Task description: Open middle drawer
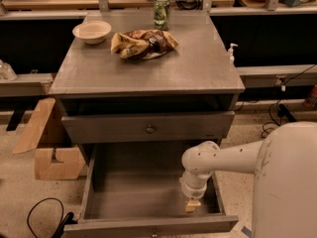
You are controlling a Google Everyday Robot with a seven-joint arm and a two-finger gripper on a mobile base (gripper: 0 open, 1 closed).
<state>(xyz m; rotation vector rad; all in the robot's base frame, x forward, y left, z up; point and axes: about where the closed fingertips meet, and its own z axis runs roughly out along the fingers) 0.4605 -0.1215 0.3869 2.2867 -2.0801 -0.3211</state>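
Middle drawer [143, 192] out, gripper [192, 206] inside its right end.
Its knob [154, 231] lies at 8 o'clock from gripper; grip state cannot be told.

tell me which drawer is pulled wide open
The middle drawer, the lower of the two visible, its grey inside exposed with the gripper down in it; the drawer above shows only its front.

end effector [192, 205] in middle drawer [133, 192], front-R
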